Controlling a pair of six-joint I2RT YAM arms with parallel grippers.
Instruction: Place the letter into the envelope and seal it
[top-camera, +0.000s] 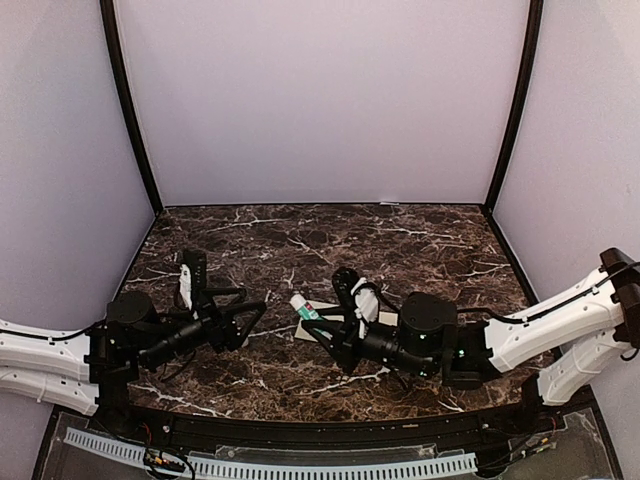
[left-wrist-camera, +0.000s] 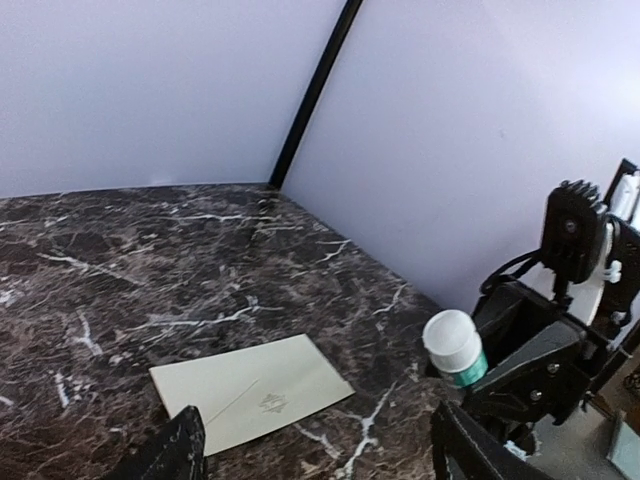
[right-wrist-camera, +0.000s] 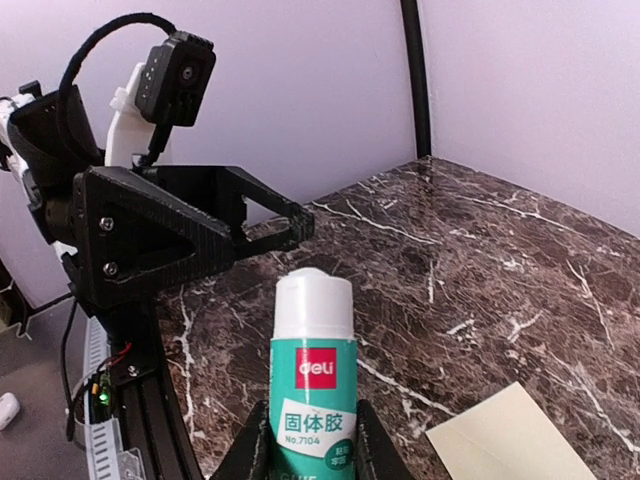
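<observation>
1. Gripper of left arm (top-camera: 245, 322), held well above the left half of the dark marble table (top-camera: 420, 240), pointing right toward the other arm. Fingers (left-wrist-camera: 178, 450) spread wide at the two bottom corners of the left wrist view, nothing between them.
2. Envelope (left-wrist-camera: 250, 390), pale cream, flat on the marble near the table's middle, just ahead of those spread fingers. Faint diagonal seam and small emblem on the upper face. In the top view, mostly covered by the right arm's wrist, only pale edges showing.
3. Glue stick (right-wrist-camera: 313, 350), white cap on, teal label with red logo, raised off the table near the envelope. Cap end toward the left arm's fingers, a gap between them.
4. Gripper of right arm (right-wrist-camera: 313, 455), right of centre, reaching left. Clamped narrow on the lower body of the glue stick, one finger on each side of the label.
</observation>
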